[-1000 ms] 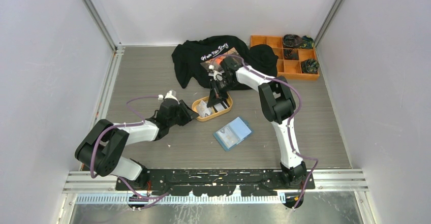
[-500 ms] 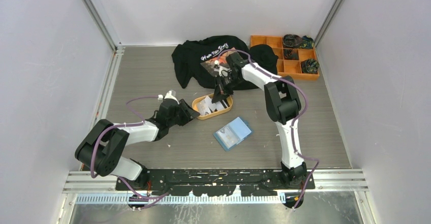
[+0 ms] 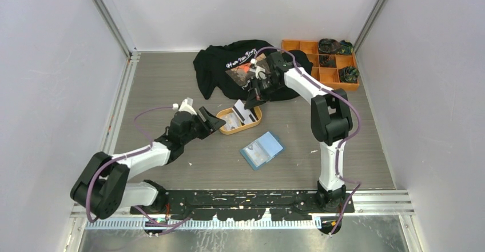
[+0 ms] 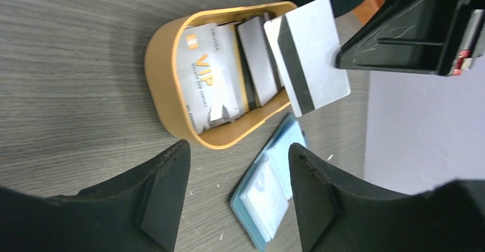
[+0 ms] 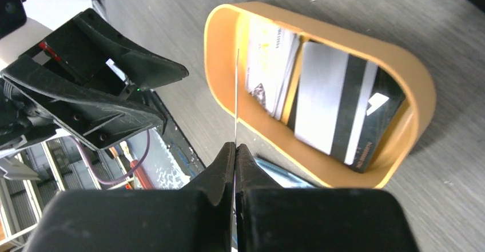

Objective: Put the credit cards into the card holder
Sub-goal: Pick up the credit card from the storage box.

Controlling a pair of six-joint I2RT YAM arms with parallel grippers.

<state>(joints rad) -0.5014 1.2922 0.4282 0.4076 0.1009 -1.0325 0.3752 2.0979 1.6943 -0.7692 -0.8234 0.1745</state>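
Right claw [image 5: 235, 147] pinches card [image 4: 311, 58] over orange tray [image 4: 160, 75], left claw [image 4: 237, 155] beside.

Left tool [image 4: 237, 149] spread wide and empty, right tool [image 5: 235, 146] pinched on a card [image 4: 311, 58].

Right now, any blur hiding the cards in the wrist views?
Left wrist: pale grey striped card over the orange oval tray is sharp, the black left fingers soft and dark. Right wrist: that card shows only edge-on, a thin line; tray cards clear. Top external: even light, faint shadows.
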